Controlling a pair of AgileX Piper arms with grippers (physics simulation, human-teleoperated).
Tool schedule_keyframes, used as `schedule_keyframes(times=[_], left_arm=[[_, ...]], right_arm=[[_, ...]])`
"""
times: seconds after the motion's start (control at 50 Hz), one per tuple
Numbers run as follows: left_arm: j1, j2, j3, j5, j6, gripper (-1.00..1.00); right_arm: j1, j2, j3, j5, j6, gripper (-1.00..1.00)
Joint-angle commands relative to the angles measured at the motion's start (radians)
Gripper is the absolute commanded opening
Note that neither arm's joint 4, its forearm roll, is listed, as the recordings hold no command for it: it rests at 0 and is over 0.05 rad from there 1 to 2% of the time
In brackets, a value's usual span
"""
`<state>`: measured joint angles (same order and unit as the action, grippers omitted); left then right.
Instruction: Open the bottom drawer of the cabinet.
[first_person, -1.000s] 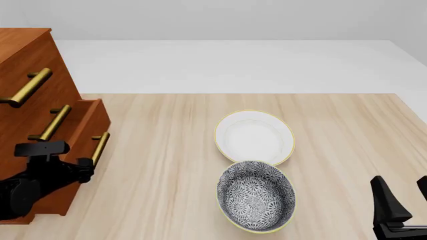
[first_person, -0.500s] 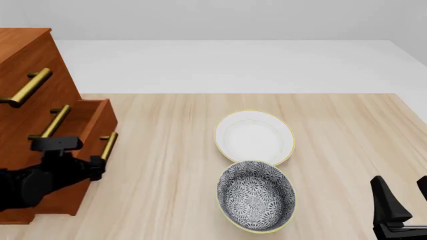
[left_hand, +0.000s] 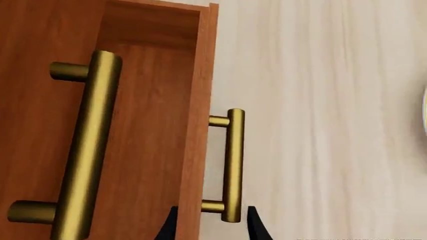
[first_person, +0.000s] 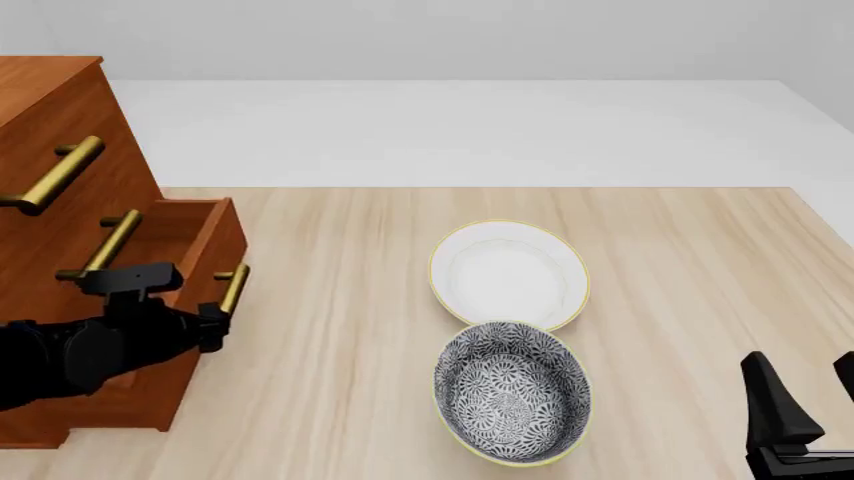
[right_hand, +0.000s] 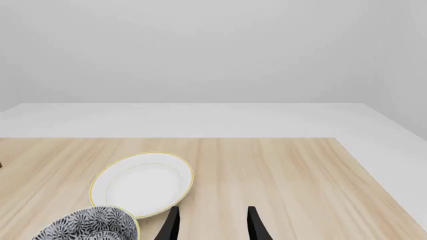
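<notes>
The cabinet (first_person: 54, 200) fills the left edge of the front view, and its bottom drawer (first_person: 187, 290) stands partly pulled out at lower left, its front board ahead of the two upper fronts. The left claw (left_hand: 212, 227) sits at the drawer's brass bar handle (left_hand: 232, 165); in the left wrist view its two dark fingertips bracket the near end of the bar and stand wide apart, astride it and the drawer's front board; any actual contact is cut off at the frame's lower edge.

The drawer is a stiff wooden box that should slide straight and carry some weight, so I judge a steady pull square to its front works best. The handle is the only sensible hold: a smooth round metal bar, probably slippery, and pulled near one end post as here it may tend to twist the drawer sideways; a hold nearer mid-bar would pull more evenly.

On the counter (first_person: 694, 260), a white plate (first_person: 509, 273) lies at centre and a patterned bowl (first_person: 513, 391) just below it, their rims touching or nearly so. Both are well apart from the drawer front, with bare wood between, so nothing blocks its path yet. The right claw (right_hand: 212, 225) rests at the lower right of the front view, fingers apart and holding nothing.
</notes>
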<state>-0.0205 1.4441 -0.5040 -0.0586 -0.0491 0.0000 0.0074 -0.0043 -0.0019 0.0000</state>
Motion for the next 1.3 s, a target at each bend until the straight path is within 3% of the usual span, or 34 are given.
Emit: schedule_keyframes(times=[0.02,0.42,0.76,1.1,1.16,1.2,1.3], left_arm=[[-0.051,0.119,-0.022,-0.001,-0.031,1.0],[-0.12,0.118,-0.055,0.045,-0.044,1.0],[-0.218,0.136,-0.056,0.039,-0.12,1.0],[-0.27,0.153,-0.071,0.049,-0.125,1.0],[-0.299,0.148,-0.059,0.037,-0.18,1.0],[-0.296,0.161,-0.069,0.043,-0.154,1.0],[-0.313,0.161,-0.089,0.059,-0.165,1.0]], right_arm=[[0.0,0.0,0.0,0.0,0.0,1.0],[0.0,0.0,0.0,0.0,0.0,1.0],[0.0,0.0,0.0,0.0,0.0,1.0],[0.0,0.0,0.0,0.0,0.0,1.0],[0.0,0.0,0.0,0.0,0.0,1.0],[0.0,0.0,0.0,0.0,0.0,1.0],[0.0,0.0,0.0,0.0,0.0,1.0]])
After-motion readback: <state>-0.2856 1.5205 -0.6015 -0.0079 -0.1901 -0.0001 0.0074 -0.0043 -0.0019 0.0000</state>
